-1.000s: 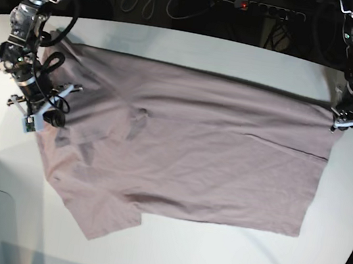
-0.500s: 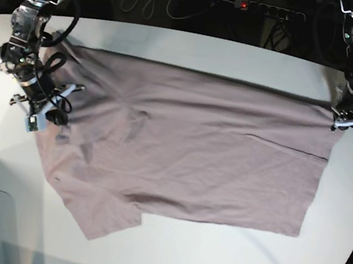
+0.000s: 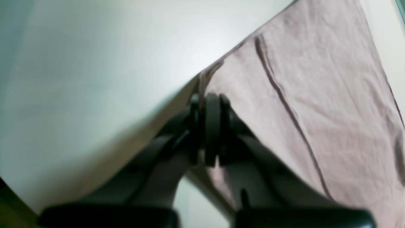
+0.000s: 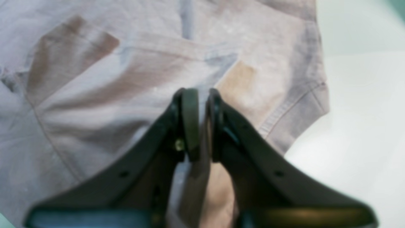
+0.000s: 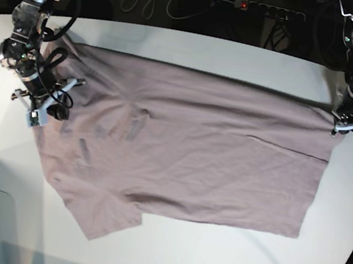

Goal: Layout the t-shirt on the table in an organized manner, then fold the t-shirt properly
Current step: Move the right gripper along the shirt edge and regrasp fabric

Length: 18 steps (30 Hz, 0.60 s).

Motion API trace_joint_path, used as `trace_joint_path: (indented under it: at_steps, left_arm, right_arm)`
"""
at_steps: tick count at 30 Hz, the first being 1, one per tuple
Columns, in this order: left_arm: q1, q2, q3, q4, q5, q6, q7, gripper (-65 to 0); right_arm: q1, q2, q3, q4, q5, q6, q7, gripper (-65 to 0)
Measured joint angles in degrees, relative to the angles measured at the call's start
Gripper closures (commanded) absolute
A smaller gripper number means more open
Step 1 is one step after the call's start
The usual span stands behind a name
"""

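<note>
T-shirt (image 5: 187, 147) spread mostly flat across the bench (image 5: 195, 48), still wrinkled, no fold begun. Left end effector (image 3: 207, 126) clamped on its hem corner; right end effector (image 4: 202, 123) pinching the shoulder cloth.

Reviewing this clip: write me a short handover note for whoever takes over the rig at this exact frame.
Left gripper: shut on the t-shirt at its hem corner, on the base view's right.
Right gripper: fingers close together with a fold of the t-shirt between them, near a sleeve, on the base view's left.
The t-shirt is spread across the table, mostly flat; the near sleeve area remains wrinkled.
Done: rough layout.
Left: smooth the sleeves and straighten, then do every fold.
</note>
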Motion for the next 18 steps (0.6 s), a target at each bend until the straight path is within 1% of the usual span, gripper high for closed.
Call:
trace_joint_path:
  at_steps: [1, 15, 18]
  left_arm:
    - [-0.02, 0.0, 0.02, 0.0, 0.0, -0.02, 0.02, -0.3]
    - [-0.02, 0.0, 0.02, 0.0, 0.0, 0.0, 0.02, -0.3]
    - [-0.04, 0.0, 0.02, 0.0, 0.0, -0.02, 0.02, -0.3]
  right_arm:
    - [0.0, 0.0, 0.0, 0.0, 0.0, 0.02, 0.0, 0.0]
    - [1.53, 0.07, 0.07, -0.04, -0.15, 0.02, -0.87, 0.0]
    - [3.54, 1.25, 0.11, 0.0, 0.0, 0.0, -0.61, 0.0]
